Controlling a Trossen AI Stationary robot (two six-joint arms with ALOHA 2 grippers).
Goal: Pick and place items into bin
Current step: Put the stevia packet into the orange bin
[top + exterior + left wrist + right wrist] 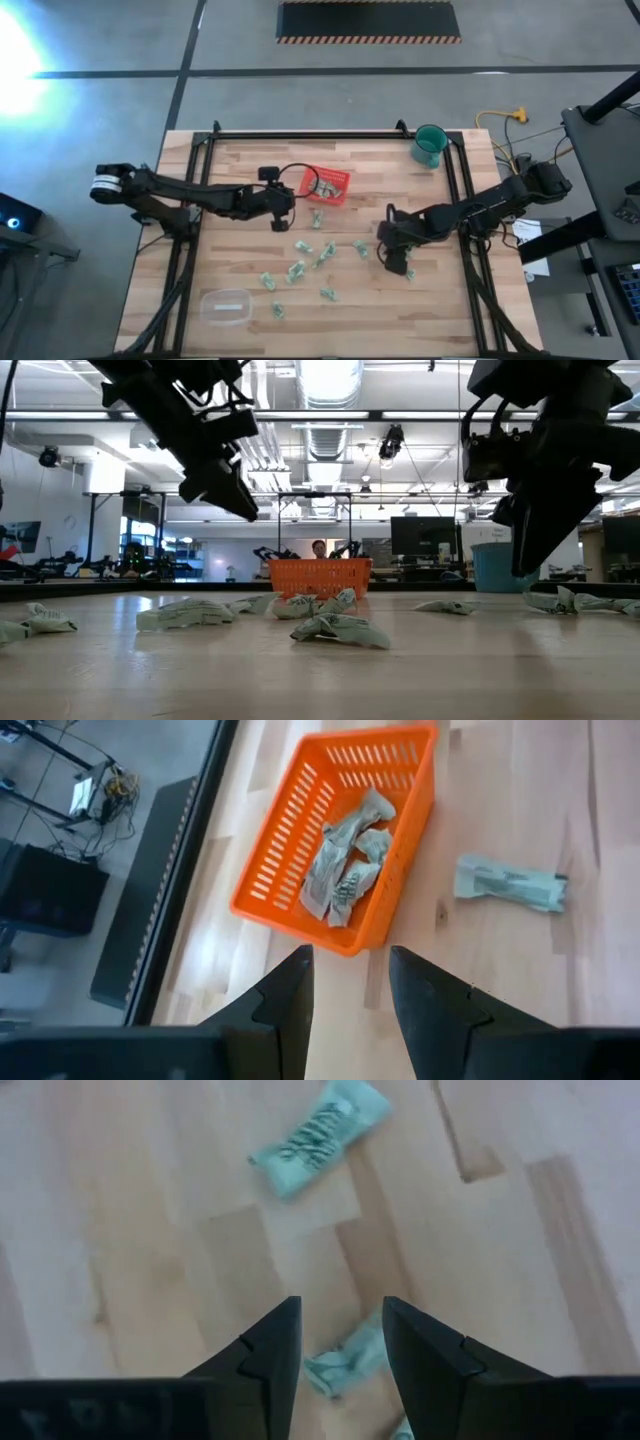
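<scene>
Fingers of the right gripper (340, 1345) stand apart over a wrapper (345, 1365) partly hidden between them; a second wrapper (318, 1125) lies beyond. Fingers of the left gripper (347, 992) are likewise apart and empty, just beside the red slotted bin (340, 835), which holds a few crumpled pieces (345, 870). More items (297, 270) scatter over the pale wooden table (240, 170). A teal cup (430, 146) stands at the far edge, and a clear container (226, 305) at the near one. Beyond the table is a workshop where a person (318, 548) shows, half hidden behind the bin.
</scene>
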